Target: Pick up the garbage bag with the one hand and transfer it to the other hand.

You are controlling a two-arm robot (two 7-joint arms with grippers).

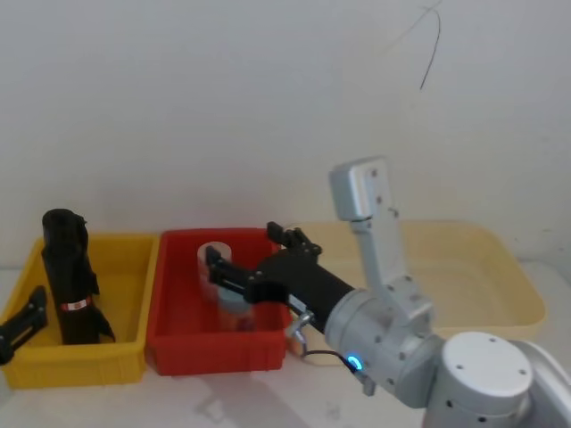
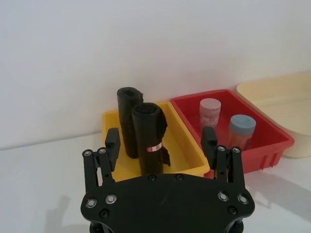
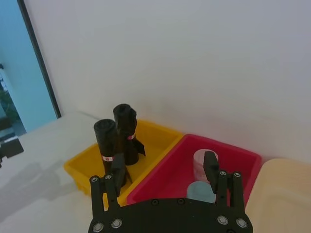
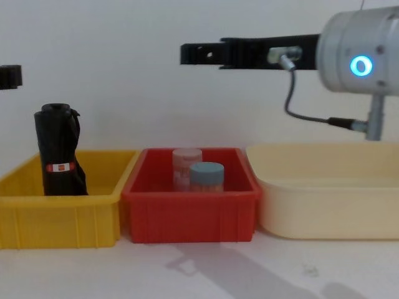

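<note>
Two black rolls are standing by the yellow bin's (image 1: 125,357) left edge: the garbage bag (image 2: 148,131) and, seemingly behind it, a similar roll (image 2: 127,109). The left gripper (image 2: 161,134) and right gripper (image 3: 164,160) are hovering wide-fingered, empty.

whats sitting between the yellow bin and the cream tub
The red bin, holding a pink-lidded jar and a blue-lidded jar; the chest view shows it between the yellow bin and cream tub.

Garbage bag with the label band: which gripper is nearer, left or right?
Left. The left gripper hangs at the left end of the yellow bin, close to the garbage bag; the right gripper is above the red bin.
</note>
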